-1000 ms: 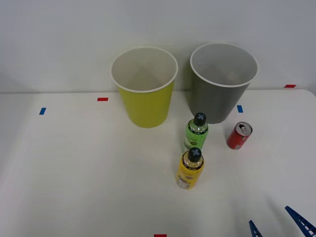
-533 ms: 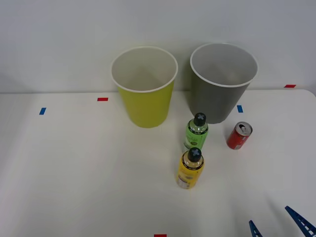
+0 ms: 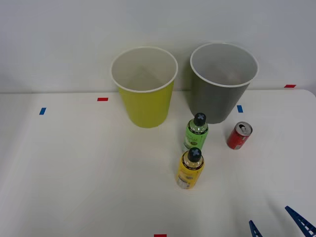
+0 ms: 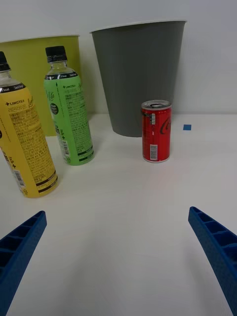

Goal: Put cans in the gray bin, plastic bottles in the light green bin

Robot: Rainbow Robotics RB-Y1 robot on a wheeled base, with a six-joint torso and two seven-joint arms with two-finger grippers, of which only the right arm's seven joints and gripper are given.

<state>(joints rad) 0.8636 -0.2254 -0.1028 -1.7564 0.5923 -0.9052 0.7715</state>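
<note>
A: What sits nearest the right gripper [image 4: 118, 261]?

B: Bare white table [image 3: 74, 173], nothing between the blue fingers [image 4: 217, 247]. They stand wide apart, holding and touching nothing. In the front view the gripper's [image 3: 281, 224] tips poke in at the near right corner of the table.

A: And past that?

B: The yellow-label bottle [image 3: 190, 169] comes first, upright, black cap on. Just behind it, close but apart, stands the green-label bottle [image 3: 196, 131], also upright. Off to the right of the green one is the red can [image 3: 239, 136], upright with its silver top showing. From the wrist camera the path to the can [image 4: 156, 131] is open; both bottles stand off to one side.

A: Counts?

B: Two plastic bottles, one can, two bins. An orange can isn't something I can point to.

A: The bins?

B: Farthest back, near the wall. The gray bin [image 3: 222, 94] stands just behind the green bottle and the can; the light green bin [image 3: 145, 101] is beside it on the left, a gap between them. Both are upright with pale insides.

A: Anything else?

B: Small tape marks on the table: red [image 3: 102, 99] and blue [image 3: 42, 111] on the left, a blue one [image 3: 240, 108] by the gray bin, a red one [image 3: 160, 235] at the near edge.
</note>
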